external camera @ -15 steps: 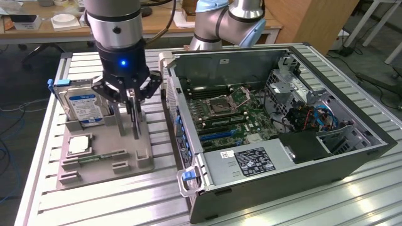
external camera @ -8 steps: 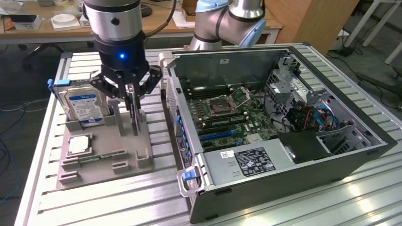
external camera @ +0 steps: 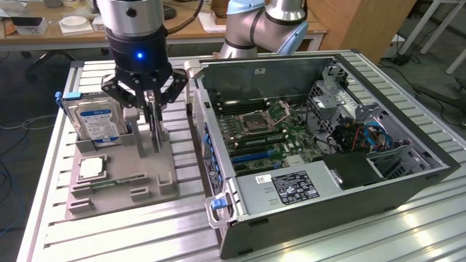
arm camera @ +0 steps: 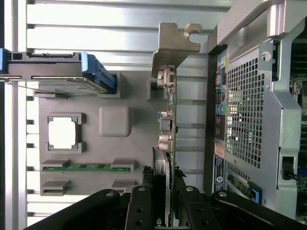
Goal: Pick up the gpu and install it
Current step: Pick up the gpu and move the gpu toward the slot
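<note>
Apparently the gpu (external camera: 156, 136) (arm camera: 169, 120), upright above the grey holder (external camera: 124, 185) directly beneath the hand (external camera: 151, 115), is gripped at its top edge by the partly closed fingers. It has been lifted out, but installation in the open case (external camera: 306, 136) beside the hand remains undone.

Black gripper (external camera: 152, 113), green-edged gpu (arm camera: 171, 120), blue-and-white hard drive label (external camera: 100, 126), grey holder (external camera: 125, 183)

Robotics lab: slatted bench (external camera: 109, 229), desks (external camera: 43, 38)

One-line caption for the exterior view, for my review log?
Gripper holding the upright gpu above the grey holder, hard drive beside it, open computer case alongside.
</note>
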Robot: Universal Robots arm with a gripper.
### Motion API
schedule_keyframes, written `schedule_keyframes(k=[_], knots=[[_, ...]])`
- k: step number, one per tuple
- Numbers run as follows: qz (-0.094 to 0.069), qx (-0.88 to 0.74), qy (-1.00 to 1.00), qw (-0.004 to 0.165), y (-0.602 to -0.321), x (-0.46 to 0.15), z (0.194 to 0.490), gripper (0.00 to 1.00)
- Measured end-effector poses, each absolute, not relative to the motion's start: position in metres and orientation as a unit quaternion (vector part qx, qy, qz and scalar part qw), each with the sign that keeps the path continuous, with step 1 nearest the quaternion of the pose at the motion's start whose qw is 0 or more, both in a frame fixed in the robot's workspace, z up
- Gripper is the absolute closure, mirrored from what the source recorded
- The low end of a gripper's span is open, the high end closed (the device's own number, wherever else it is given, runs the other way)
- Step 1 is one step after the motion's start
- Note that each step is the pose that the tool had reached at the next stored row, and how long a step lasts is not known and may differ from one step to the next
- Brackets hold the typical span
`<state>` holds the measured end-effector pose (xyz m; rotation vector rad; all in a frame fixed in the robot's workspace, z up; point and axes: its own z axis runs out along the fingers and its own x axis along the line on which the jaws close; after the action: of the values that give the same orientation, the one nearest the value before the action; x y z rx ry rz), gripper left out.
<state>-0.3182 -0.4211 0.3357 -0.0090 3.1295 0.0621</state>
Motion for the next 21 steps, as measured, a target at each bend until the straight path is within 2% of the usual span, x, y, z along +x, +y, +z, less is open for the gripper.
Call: schedule_keyframes(k=[21], knots=[[0.020, -0.003, 1.000, 0.006, -0.421, -0.318, 0.381, 0.74]])
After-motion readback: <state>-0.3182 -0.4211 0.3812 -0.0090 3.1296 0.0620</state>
